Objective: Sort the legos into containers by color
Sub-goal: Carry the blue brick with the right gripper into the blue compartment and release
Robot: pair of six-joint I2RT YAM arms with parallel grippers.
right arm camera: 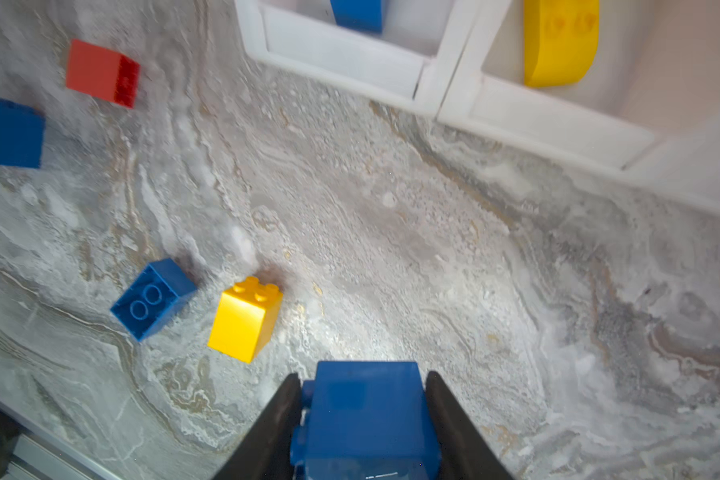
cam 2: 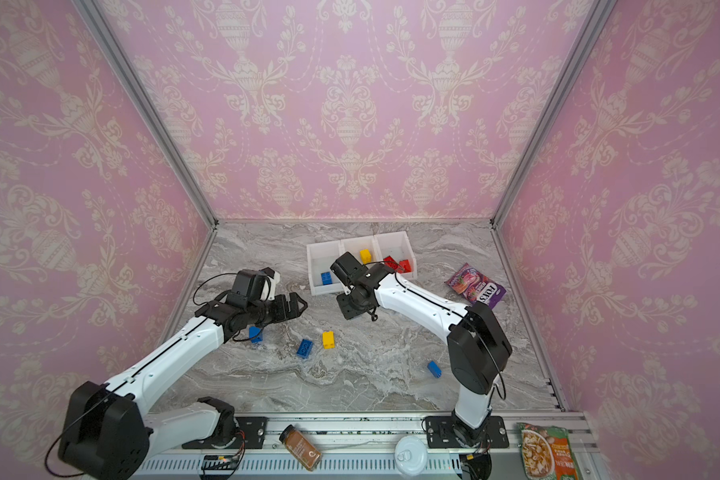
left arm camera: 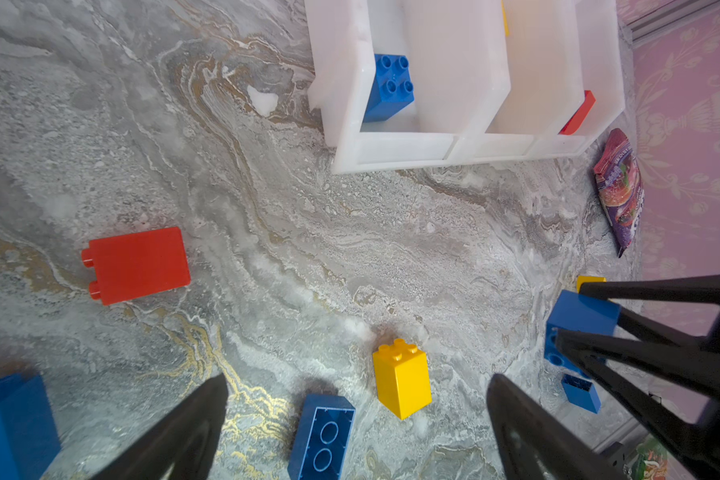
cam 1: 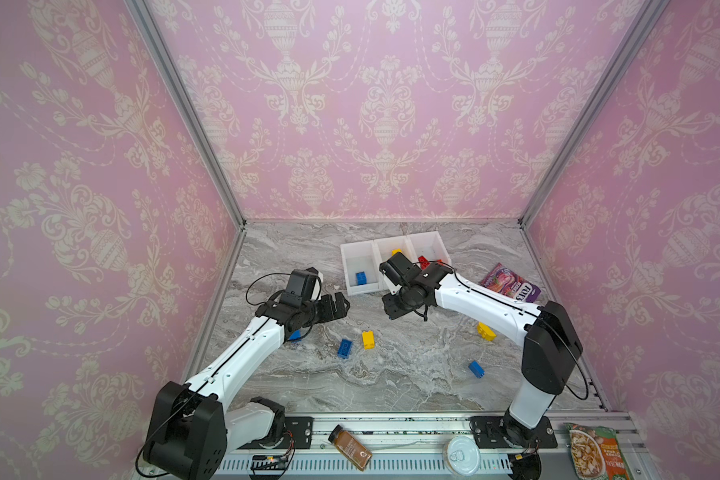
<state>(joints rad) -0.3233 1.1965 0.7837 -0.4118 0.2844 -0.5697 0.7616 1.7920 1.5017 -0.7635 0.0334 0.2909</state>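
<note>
Three joined white containers (cam 1: 364, 289) stand at the back of the marble table. The left one holds a blue lego (cam 1: 361, 278), the middle one a yellow lego (cam 1: 396, 252) and the right one red legos (cam 1: 424, 262). My right gripper (right arm camera: 362, 386) hovers just in front of the containers (right arm camera: 341, 58), shut on a blue lego (right arm camera: 366, 415). My left gripper (cam 1: 341, 305) hangs open and empty above the table, to the left of the bins. Loose on the table are a blue lego (cam 1: 344, 348), a yellow lego (cam 1: 368, 339) and a red lego (left arm camera: 138, 266), which the left arm hides in both top views.
More loose legos lie about: a blue one (cam 1: 476, 368) front right, a yellow one (cam 1: 486, 331) under the right arm, a blue one (cam 1: 295, 335) under the left arm. A purple candy bag (cam 1: 512, 286) lies at the right. A spice jar (cam 1: 350, 446), a can (cam 1: 461, 455) and a snack packet (cam 1: 595, 453) sit on the front rail.
</note>
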